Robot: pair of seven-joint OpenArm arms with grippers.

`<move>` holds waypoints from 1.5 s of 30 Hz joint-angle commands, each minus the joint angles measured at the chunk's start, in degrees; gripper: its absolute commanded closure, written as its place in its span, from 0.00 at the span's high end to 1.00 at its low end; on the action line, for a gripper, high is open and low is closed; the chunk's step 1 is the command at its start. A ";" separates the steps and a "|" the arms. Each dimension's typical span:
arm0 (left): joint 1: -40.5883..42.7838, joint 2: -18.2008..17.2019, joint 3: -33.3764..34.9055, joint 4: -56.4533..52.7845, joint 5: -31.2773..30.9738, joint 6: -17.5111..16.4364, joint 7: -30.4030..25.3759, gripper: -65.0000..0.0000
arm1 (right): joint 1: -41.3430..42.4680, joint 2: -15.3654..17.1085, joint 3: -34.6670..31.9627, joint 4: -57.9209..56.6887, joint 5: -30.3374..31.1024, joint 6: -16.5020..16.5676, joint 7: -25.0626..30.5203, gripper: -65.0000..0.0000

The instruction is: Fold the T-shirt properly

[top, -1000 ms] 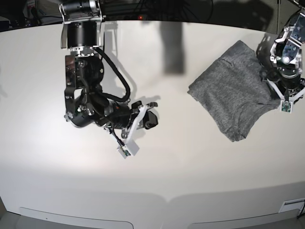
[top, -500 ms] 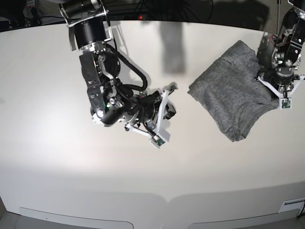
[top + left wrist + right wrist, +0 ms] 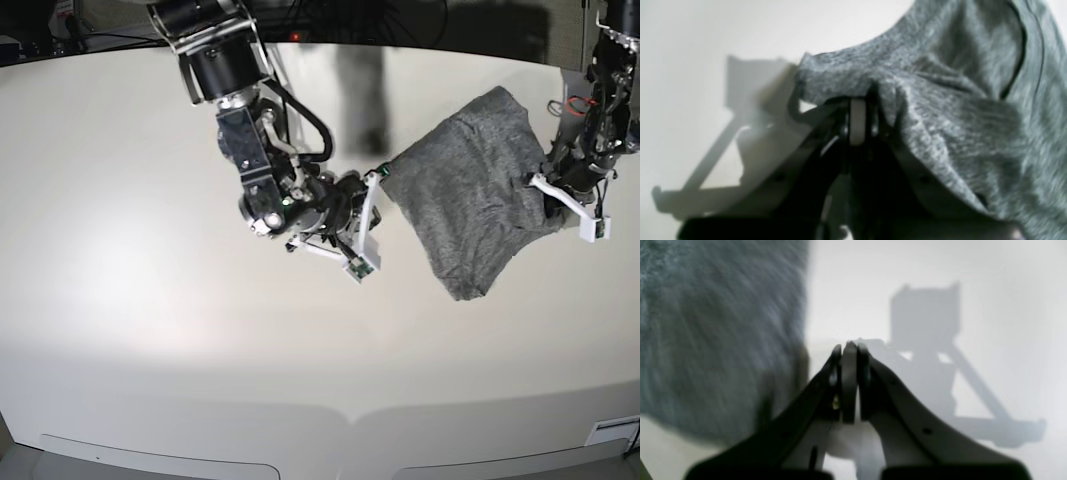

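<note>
The T-shirt [image 3: 470, 190] is charcoal-grey and lies mostly flat, a little wrinkled, at the right of the white table [image 3: 150, 300]. My left gripper [image 3: 547, 196] is at its right edge, shut on a fold of the cloth. In the left wrist view the T-shirt [image 3: 957, 110] drapes over the closed left gripper [image 3: 858, 100] and rises off the table. My right gripper [image 3: 373, 193] hovers at the shirt's left corner, shut with nothing in it. The right wrist view shows the right gripper [image 3: 848, 346] closed over bare table, with the blurred T-shirt [image 3: 720, 340] just to its left.
Dark equipment and cables [image 3: 330, 15] run along the far edge of the table. The right arm's black body [image 3: 260, 150] reaches in from the back over the table's middle. The table's front edge [image 3: 350, 415] curves across the bottom.
My right arm has swung right across the table to the shirt's left corner. The left gripper has shut on the shirt's right edge and the cloth has shifted left.
</note>
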 commanded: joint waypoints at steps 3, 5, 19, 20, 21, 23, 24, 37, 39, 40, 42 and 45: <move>-1.79 2.27 0.00 0.48 2.16 -1.29 0.02 0.00 | 1.11 -0.37 0.02 1.25 0.04 0.61 0.90 0.00; -2.67 4.35 0.00 0.48 2.82 -1.27 0.07 0.00 | 1.09 0.50 0.31 1.77 -0.55 0.59 0.81 0.00; -6.62 11.04 0.00 0.48 2.91 -2.38 0.72 0.00 | 1.05 7.17 8.98 3.91 -0.63 0.59 -1.64 0.00; -6.99 11.04 0.00 0.48 2.89 -2.38 0.92 0.00 | 1.07 7.69 9.94 4.24 -0.13 0.59 -1.84 0.00; -7.34 11.06 0.00 0.48 2.82 -2.38 0.96 0.00 | 1.05 8.37 10.84 4.48 0.94 0.59 -2.08 0.00; -8.15 10.99 -0.02 0.50 2.89 -2.38 0.94 0.00 | 1.05 9.53 12.31 4.68 2.78 0.61 -2.54 0.00; -8.59 10.78 -0.02 0.68 2.86 -2.38 0.92 0.00 | 0.94 10.05 12.90 4.79 3.17 0.63 -2.58 0.00; -6.82 0.72 -0.17 7.56 2.60 -0.96 5.55 0.00 | -5.79 15.12 20.63 19.26 11.76 0.79 -5.75 0.00; -5.38 -0.81 -0.17 9.49 2.62 1.92 6.12 0.00 | -7.93 15.08 22.49 22.29 11.74 0.79 -6.10 0.00; -4.50 -1.57 -0.24 10.69 2.62 3.39 6.16 0.00 | -9.07 15.08 23.47 23.71 11.74 0.76 -6.10 0.00; -2.14 -2.84 -1.29 13.75 2.62 4.87 6.34 0.00 | -11.52 15.06 25.44 26.45 11.76 0.74 -6.12 0.00; 2.25 -3.39 -5.53 19.30 2.60 5.27 7.72 0.00 | -15.43 15.06 28.26 30.08 12.44 0.63 -6.12 0.00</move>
